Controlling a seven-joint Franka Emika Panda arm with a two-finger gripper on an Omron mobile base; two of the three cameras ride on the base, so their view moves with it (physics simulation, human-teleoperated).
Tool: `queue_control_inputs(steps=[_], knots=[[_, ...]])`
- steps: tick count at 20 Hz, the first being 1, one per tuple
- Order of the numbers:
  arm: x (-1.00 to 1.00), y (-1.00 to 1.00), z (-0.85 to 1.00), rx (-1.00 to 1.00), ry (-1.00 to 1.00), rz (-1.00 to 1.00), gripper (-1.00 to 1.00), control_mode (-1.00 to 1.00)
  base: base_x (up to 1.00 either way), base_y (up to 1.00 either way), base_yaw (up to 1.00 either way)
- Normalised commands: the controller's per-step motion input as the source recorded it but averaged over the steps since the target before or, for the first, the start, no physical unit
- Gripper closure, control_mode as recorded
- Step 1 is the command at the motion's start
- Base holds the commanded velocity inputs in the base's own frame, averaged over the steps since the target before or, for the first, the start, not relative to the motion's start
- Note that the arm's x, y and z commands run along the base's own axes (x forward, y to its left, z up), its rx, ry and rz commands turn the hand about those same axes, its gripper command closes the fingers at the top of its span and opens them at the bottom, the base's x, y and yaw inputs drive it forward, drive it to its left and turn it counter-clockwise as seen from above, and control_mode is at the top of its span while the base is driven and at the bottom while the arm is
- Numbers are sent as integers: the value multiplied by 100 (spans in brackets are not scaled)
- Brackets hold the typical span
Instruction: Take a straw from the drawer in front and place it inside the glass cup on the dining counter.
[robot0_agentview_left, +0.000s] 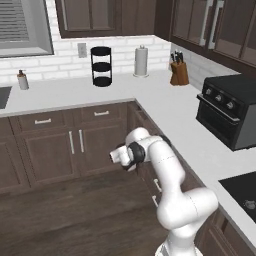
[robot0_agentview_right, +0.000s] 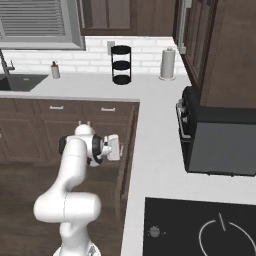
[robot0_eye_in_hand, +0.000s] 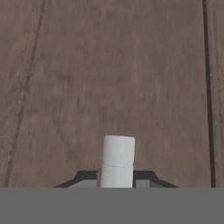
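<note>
1. Straw. I judged the straw to lie inside the drawer (robot0_eye_in_hand: 109, 78), behind its front panel. That is why the work at this moment was on the drawer and not on the straw itself.

2. Drawer. In the hand view, the dark-brown wood front panel stood flat and close to the camera. In the right base view I could see no gap that would mark it as pulled out, so I took the opening step as not yet done.

3. Handle. The pale bar handle (robot0_eye_in_hand: 118, 159) rose at the bottom centre of the hand view, in line with the hand's axis. This centring kept the pull straight and the bar from sliding sideways.

4. Gripper. The gripper (robot0_agentview_right: 114, 147) was pressed up to the cabinet face below the white wall counter (robot0_agentview_right: 155, 150). Its dark fingers (robot0_eye_in_hand: 87, 178) lay against both sides of the bar, which I read as clamped on the handle.

5. Arm. The forearm was held level, pointing into the cabinet run, so that a straight retreat would draw the drawer out.

6. Risk. The bar was slim and smooth, so I judged that a skewed pull could slip the grip.
</note>
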Motion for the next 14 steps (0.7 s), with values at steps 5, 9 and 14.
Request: queue_control_inputs(steps=[5,9,14], knots=[[-63,73,-29,0,0,0,100,-100,0,0,0],[-57,77,-24,0,0,0,100,-100,0,0,0],[-44,91,-21,0,0,0,-100,-100,0,0,0]])
